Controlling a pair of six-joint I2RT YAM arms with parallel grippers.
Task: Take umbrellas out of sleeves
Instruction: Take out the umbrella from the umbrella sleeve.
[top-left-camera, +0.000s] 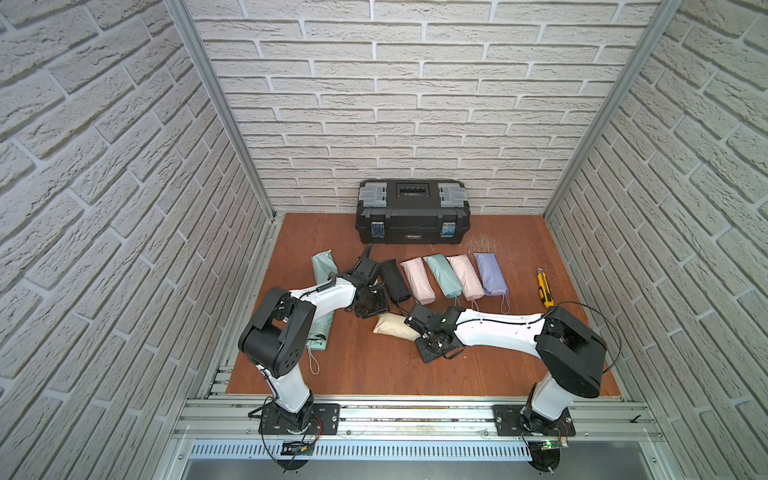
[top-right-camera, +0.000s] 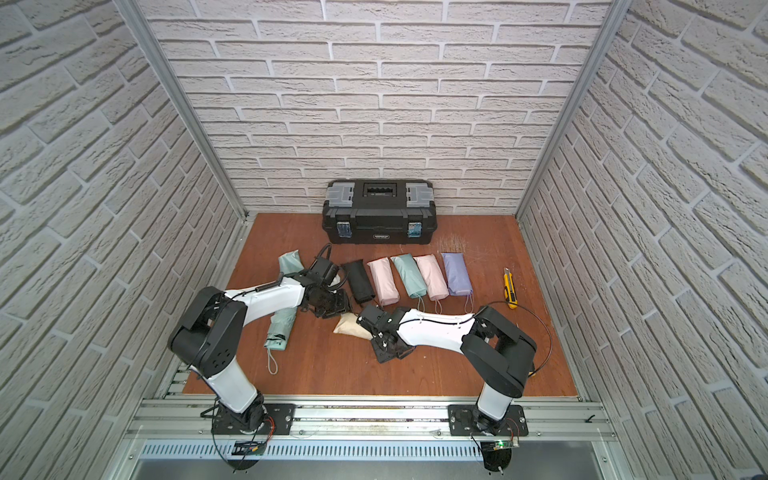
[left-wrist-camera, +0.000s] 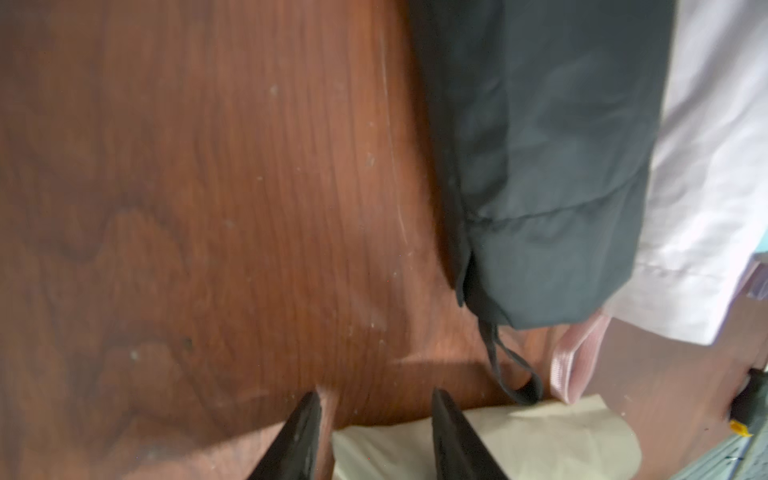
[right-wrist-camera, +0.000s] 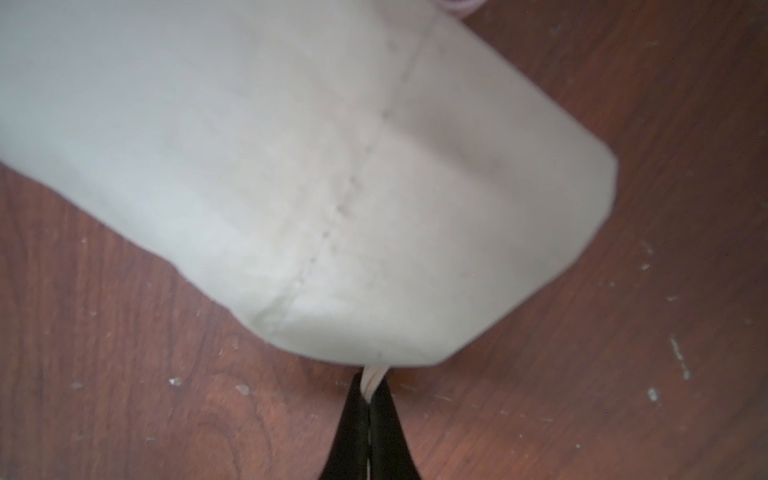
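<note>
Cream sleeve (top-left-camera: 392, 326) lying on table (top-left-camera: 353, 365), long axis running 9 to 3 o'clock in top view, umbrella likely hiding inside. Right gripper (right-wrist-camera: 368, 390) pinching cream loop (right-wrist-camera: 372, 376) at 3 o'clock end. Left gripper (left-wrist-camera: 377, 395) hanging half open over 9 o'clock end.

The cream sleeve (right-wrist-camera: 291, 166) is matt stitched cloth, the table (right-wrist-camera: 623, 374) scuffed wood (slightly glossy).

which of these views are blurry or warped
Both top views are sharp but wide-angle, brick walls lean outward; left wrist view is smeared, black sleeve soft; right wrist view shows the cream sleeve close and out of focus.
</note>
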